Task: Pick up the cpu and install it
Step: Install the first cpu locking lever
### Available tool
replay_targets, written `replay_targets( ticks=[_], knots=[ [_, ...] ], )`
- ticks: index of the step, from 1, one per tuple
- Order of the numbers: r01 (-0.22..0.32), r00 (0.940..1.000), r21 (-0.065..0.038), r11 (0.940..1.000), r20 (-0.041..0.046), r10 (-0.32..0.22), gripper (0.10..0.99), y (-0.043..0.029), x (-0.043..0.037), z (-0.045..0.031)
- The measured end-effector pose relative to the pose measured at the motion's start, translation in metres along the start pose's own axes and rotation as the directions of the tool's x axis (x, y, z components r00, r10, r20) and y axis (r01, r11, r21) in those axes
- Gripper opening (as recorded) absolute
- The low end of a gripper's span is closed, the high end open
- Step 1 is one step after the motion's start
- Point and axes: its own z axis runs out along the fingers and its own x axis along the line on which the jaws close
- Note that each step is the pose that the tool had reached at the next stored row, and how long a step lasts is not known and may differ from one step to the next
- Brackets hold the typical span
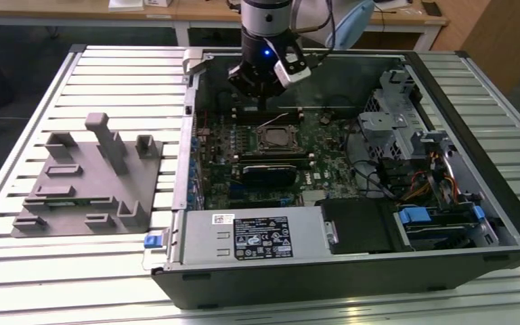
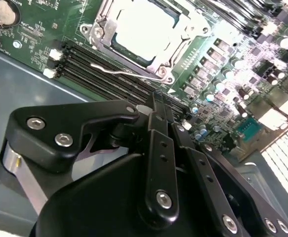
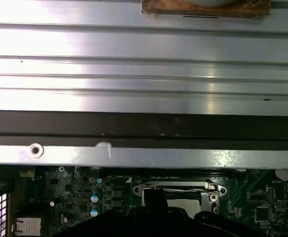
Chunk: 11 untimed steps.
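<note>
The gripper (image 2: 156, 106) hovers clenched and empty; the cpu (image 2: 143, 25) sits in the socket (image 2: 159, 61) just beyond its jaws; best rise straight, clearing the latch lever (image 2: 115, 70).

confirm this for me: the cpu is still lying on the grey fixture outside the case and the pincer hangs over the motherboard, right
Not quite. The cpu sits in the motherboard socket, as the second wrist view shows, not on the grey fixture. The pincer does hang over the motherboard.

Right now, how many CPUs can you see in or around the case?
1. The cpu lies in the motherboard socket, seen in the second wrist view. Another could be hidden among the blocks of the grey fixture.
</note>
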Motion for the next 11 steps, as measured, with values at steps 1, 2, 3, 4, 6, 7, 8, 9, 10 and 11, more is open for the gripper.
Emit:
replay_targets(
  ticks=[1, 2, 3, 4, 6, 7, 8, 9, 10, 11],
  knots=[
    [0.000, 1.0000, 0.000, 1.0000, -0.0001, 0.000, 0.106, -0.0001, -0.0012, 0.0010],
    [0.000, 1.0000, 0.000, 1.0000, -0.0002, 0.000, 0.106, -0.0001, -0.0026, 0.0018],
    [0.000, 1.0000, 0.000, 1.0000, -0.0003, 0.000, 0.106, 0.0000, -0.0044, 0.0025],
    [0.000, 1.0000, 0.000, 1.0000, -0.0001, 0.000, 0.106, 0.0001, -0.0059, 0.0033],
    [0.002, 1.0000, 0.000, 1.0000, -0.0001, -0.002, 0.106, 0.0000, -0.0082, 0.0049],
    [0.008, 1.0000, 0.000, 1.0000, -0.0002, -0.008, 0.106, 0.0000, -0.0086, 0.0055],
    [0.018, 0.9998, -0.001, 0.9998, -0.0004, -0.018, 0.106, 0.0000, -0.0089, 0.0061],
    [0.026, 0.9997, -0.001, 0.9997, -0.0008, -0.026, 0.106, -0.0001, -0.0093, 0.0068],
    [0.032, 0.9995, -0.001, 0.9995, -0.0012, -0.032, 0.106, -0.0001, -0.0099, 0.0076],
    [0.034, 0.9994, -0.001, 0.9994, -0.0013, -0.034, 0.106, -0.0001, -0.0109, 0.0085]
  ],
)
